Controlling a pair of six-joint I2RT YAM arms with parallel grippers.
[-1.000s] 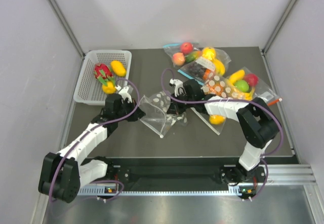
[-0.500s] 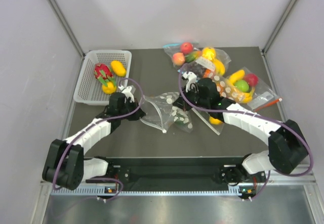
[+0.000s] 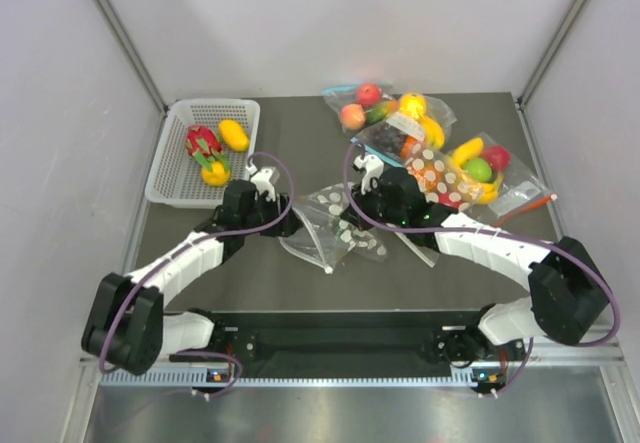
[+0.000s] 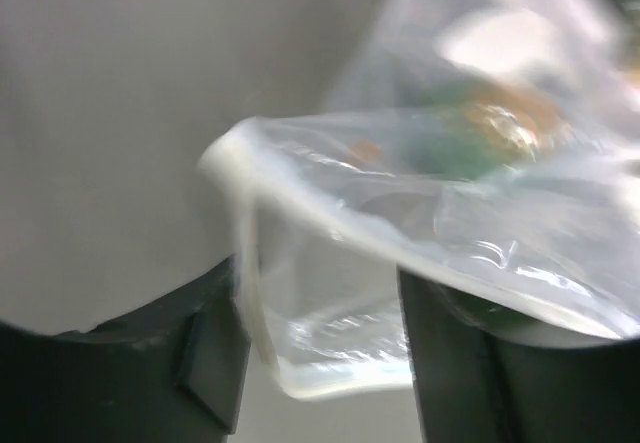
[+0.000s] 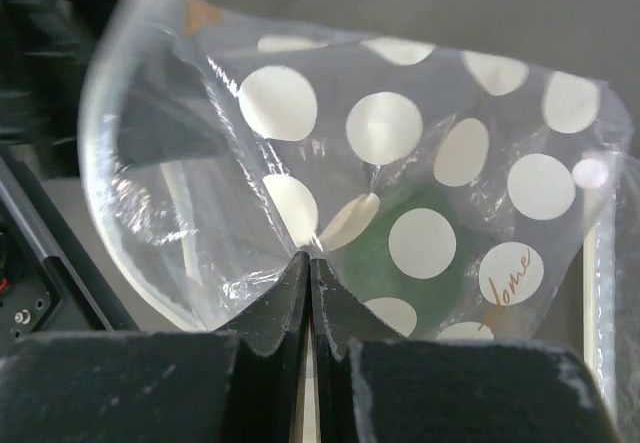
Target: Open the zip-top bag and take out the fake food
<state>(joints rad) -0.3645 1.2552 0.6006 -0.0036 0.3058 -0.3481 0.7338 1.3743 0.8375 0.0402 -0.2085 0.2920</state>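
Note:
The zip-top bag (image 3: 335, 231), clear film with white dots, lies slumped on the dark table between my two grippers. My left gripper (image 3: 288, 225) stands open at the bag's left end. In the left wrist view its fingers (image 4: 205, 348) are apart, and the bag's corner (image 4: 330, 363) lies loose between them. My right gripper (image 5: 310, 255) is shut on a pinch of the bag's dotted film (image 5: 380, 128), and a green shape (image 5: 385, 253) shows through it. Fake food lies in the white basket (image 3: 165, 168): a red piece with green leaves (image 3: 203, 143) and two yellow pieces (image 3: 233, 135).
Other bags of toy fruit (image 3: 400, 118) are piled at the back right of the table, just behind my right arm (image 3: 480, 243). The basket stands at the back left, beside the left wall.
My left gripper has opened and let go of the bag's edge. The right gripper has risen, still shut on the bag's film.

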